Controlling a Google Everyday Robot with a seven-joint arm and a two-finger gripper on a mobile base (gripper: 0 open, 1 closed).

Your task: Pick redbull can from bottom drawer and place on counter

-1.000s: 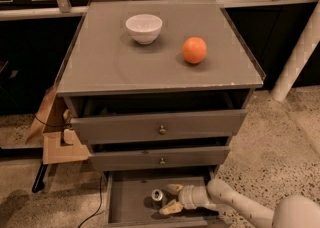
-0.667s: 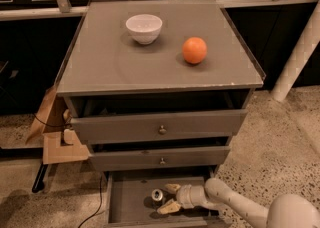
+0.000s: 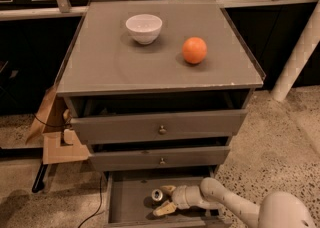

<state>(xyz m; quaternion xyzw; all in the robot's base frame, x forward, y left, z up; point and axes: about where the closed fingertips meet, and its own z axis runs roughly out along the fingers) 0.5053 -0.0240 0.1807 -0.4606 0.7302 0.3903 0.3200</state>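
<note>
Over the last second nothing shifted on the counter (image 3: 100, 67), where the white bowl (image 3: 144, 27) and the orange (image 3: 194, 50) sat untouched, and the bottom drawer (image 3: 130, 207) stood pulled out as before. Inside it my gripper (image 3: 161, 200) had only crept a touch to the left, its jaws spread wide either side of the redbull can (image 3: 157, 195), which stood unmoved on the drawer floor. I judged the grasp lined up but not closed, with the lift to the counter yet to come.
</note>
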